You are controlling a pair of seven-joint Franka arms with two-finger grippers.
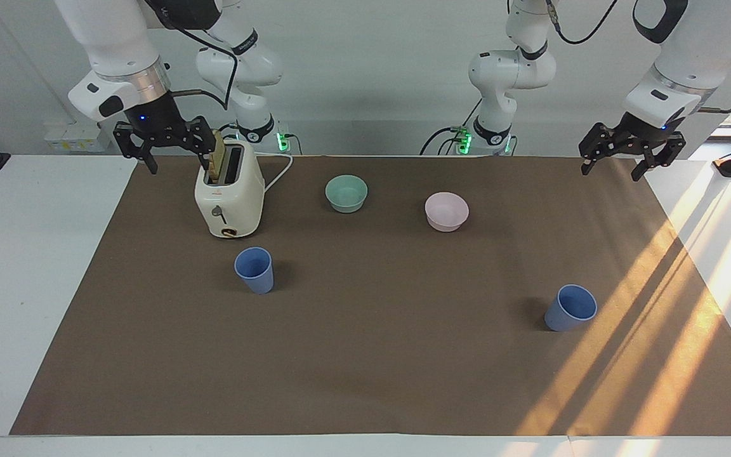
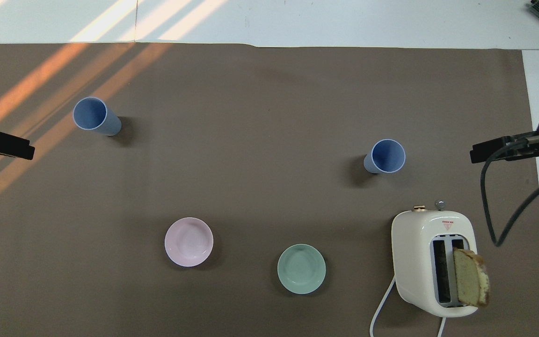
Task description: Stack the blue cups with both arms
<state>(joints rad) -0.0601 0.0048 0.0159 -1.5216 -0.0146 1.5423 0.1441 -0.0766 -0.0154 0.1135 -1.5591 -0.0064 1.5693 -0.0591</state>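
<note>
Two blue cups stand upright and far apart on the brown mat. One cup is toward the right arm's end, farther from the robots than the toaster. The other cup is toward the left arm's end, just beside a patch of sunlight. My right gripper is open and empty, raised beside the toaster's top. My left gripper is open and empty, raised over the mat's edge at its own end. Neither gripper touches a cup.
A cream toaster holds a slice of bread, its cord trailing toward the robots. A mint-green bowl and a pink bowl sit nearer to the robots than the cups. The brown mat covers the white table.
</note>
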